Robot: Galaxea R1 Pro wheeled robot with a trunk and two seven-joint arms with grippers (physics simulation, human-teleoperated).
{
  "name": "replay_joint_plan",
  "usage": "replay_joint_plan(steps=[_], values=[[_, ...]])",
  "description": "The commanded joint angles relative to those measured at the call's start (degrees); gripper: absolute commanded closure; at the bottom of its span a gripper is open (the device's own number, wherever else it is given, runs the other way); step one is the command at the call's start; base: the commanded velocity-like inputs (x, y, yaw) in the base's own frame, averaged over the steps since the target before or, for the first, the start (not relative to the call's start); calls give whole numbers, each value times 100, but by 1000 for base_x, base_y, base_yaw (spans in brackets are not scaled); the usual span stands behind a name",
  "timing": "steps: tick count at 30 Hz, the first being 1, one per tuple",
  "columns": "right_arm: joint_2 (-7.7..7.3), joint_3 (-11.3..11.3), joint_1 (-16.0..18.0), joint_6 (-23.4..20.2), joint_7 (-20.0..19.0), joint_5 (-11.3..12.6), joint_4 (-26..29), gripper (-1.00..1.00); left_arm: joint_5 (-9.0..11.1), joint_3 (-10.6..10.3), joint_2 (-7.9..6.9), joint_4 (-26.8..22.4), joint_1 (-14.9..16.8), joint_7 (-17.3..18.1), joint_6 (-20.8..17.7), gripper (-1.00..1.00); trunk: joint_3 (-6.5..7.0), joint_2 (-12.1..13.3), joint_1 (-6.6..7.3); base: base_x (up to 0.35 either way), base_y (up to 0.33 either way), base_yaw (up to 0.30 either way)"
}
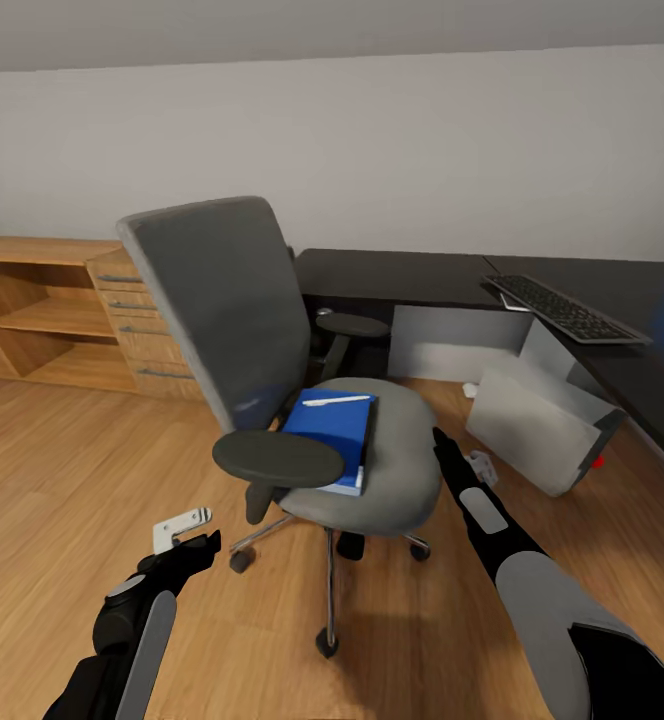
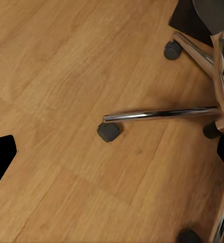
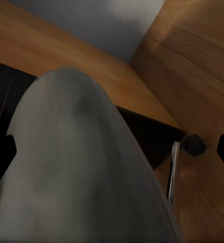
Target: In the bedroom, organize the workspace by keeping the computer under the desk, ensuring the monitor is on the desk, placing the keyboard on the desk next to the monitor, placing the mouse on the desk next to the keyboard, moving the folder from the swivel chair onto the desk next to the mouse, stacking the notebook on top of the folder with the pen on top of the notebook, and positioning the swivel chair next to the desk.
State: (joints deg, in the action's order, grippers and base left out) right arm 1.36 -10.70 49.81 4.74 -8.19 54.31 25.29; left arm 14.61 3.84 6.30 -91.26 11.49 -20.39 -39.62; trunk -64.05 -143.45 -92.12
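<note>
Three stacked things lie on the grey padded swivel chair (image 1: 372,450): a thin white pen (image 1: 336,401) on a flat bright-blue folder (image 1: 330,432), a dark notebook edge (image 1: 367,445) beside it. From the head, the right gripper (image 1: 442,441) hovers at the seat's right rim, nearer than the left gripper (image 1: 184,528); the pen's long axis runs across it. Left wrist: chrome legs, casters, wooden floor (image 2: 66,76), fingers spread wide. Right wrist: smooth grey seat close, fingers wide apart
</note>
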Motion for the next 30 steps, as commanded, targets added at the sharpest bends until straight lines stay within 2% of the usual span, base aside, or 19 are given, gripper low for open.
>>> replay_joint_plan(steps=[1,16,30], values=[[4,-11,3,9,-42,62,-8,-100,60,0,5,-6,3,-44,-19,-100,-5,-2,1,0,0,186],[9,-11,3,10,-42,62,-15,-100,76,-6,12,-6,4,-35,-18,-100,-5,-2,1,62,0,200],[13,-11,3,10,-42,62,-13,-100,71,-6,12,-6,3,-35,-17,-100,-5,-2,1,2,0,265]])
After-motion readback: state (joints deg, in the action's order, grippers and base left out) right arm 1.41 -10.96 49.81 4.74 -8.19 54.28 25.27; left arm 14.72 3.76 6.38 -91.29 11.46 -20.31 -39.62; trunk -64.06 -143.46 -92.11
